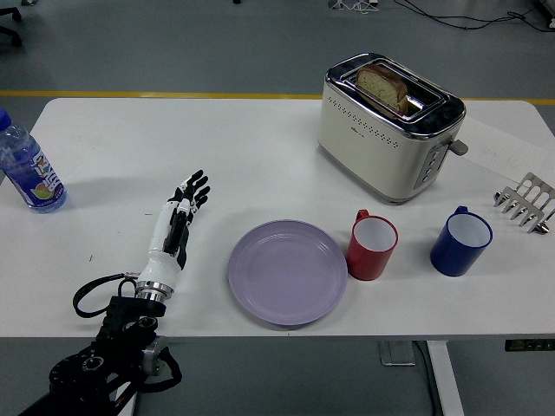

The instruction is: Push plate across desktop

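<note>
Push step apparently complete: my left hand (176,227), fingers extended and empty, lies well clear of the plate (287,271), whose rim touches the red mug (372,245). Next, I retract.

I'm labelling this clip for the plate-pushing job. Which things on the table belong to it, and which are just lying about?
Part of the job:
purple plate
left hand, open, apart from the plate

Just lying about:
toaster with bread
red mug
blue mug
water bottle
metal rack
</note>
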Robot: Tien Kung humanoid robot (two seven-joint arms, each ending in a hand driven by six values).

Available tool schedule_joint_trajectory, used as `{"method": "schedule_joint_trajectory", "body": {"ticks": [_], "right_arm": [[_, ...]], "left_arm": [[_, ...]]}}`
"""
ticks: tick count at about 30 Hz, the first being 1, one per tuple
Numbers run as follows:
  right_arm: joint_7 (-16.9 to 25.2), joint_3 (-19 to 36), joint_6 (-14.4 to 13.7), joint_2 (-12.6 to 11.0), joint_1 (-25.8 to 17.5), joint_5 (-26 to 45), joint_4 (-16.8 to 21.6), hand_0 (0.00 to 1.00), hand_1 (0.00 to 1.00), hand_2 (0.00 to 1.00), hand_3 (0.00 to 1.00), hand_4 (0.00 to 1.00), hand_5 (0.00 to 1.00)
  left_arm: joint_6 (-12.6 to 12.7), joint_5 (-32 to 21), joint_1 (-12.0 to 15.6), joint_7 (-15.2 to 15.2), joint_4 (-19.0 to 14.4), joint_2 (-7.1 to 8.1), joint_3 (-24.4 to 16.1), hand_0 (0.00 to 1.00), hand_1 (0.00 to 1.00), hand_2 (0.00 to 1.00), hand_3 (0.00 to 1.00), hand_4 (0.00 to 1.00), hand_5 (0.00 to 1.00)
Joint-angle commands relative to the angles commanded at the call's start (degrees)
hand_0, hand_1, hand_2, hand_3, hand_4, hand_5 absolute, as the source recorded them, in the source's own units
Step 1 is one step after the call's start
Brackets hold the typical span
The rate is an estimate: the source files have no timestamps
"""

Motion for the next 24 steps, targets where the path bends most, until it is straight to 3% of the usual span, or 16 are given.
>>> {"method": "schedule_joint_trajectory", "body": {"ticks": [1, 2, 7, 8, 10, 13, 14, 18, 20, 24], "right_arm": [[0.00, 0.00, 0.00, -0.01, 0.00, 0.01, 0.00, 0.521, 0.480, 0.584, 0.553, 0.243, 0.363], [0.04, 0.06, 0.01, -0.04, 0.01, 0.00, 0.00, 0.521, 0.480, 0.584, 0.553, 0.244, 0.364], [0.04, 0.62, -0.03, -0.20, -0.06, -0.53, 0.00, 0.521, 0.480, 0.584, 0.553, 0.244, 0.364], [0.06, 0.65, -0.05, -0.22, -0.07, -0.47, 0.00, 0.520, 0.481, 0.584, 0.553, 0.245, 0.365], [0.06, 0.81, -0.06, -0.25, -0.06, -0.60, 0.00, 0.520, 0.481, 0.584, 0.553, 0.245, 0.365], [0.01, 1.07, -0.10, -0.26, -0.03, -0.99, 0.00, 0.520, 0.481, 0.584, 0.553, 0.245, 0.365], [0.00, 1.15, -0.10, -0.26, -0.05, -1.03, 0.00, 0.520, 0.481, 0.584, 0.553, 0.246, 0.367], [-0.07, 1.51, -0.13, -0.25, -0.02, -1.51, 0.00, 0.520, 0.481, 0.584, 0.553, 0.246, 0.367], [-0.07, 1.53, -0.13, -0.26, -0.01, -1.55, 0.00, 0.520, 0.481, 0.584, 0.553, 0.246, 0.367], [0.03, 1.58, -0.13, -0.29, -0.07, -1.38, 0.00, 0.520, 0.481, 0.584, 0.552, 0.245, 0.366]], "left_arm": [[0.06, 0.11, 0.10, 0.00, -0.14, 0.01, -1.38, 0.852, 0.858, 0.900, 0.838, 0.476, 0.987], [0.12, 1.28, 0.58, 0.00, -0.88, 0.38, -3.48, 0.736, 0.750, 0.780, 0.682, 0.489, 0.998], [-2.13, 2.52, 2.77, 0.00, -3.86, 2.34, -12.73, 0.736, 0.750, 0.780, 0.682, 0.489, 0.998], [-2.98, 2.45, 3.27, 0.00, -4.28, 2.80, -15.06, 0.658, 0.698, 0.725, 0.645, 0.492, 0.998], [-4.28, 0.87, 3.94, 0.73, -4.88, 3.30, -17.77, 0.658, 0.698, 0.725, 0.645, 0.492, 0.998], [-7.03, -5.36, 5.52, 4.81, -6.40, 3.82, -22.14, 0.658, 0.698, 0.725, 0.645, 0.492, 0.998], [-8.16, -6.84, 6.28, 6.53, -7.12, 3.84, -23.79, 0.603, 0.689, 0.723, 0.653, 0.490, 0.991], [-13.35, -7.36, 8.85, 13.59, -9.85, 4.47, -29.02, 0.603, 0.689, 0.723, 0.653, 0.490, 0.991], [-14.44, -7.31, 9.16, 15.90, -10.17, 4.57, -29.72, 0.603, 0.689, 0.723, 0.653, 0.490, 0.991], [-22.40, -10.07, 11.67, 24.00, -11.76, 5.31, -34.53, 0.602, 0.688, 0.713, 0.651, 0.488, 0.988]]}}
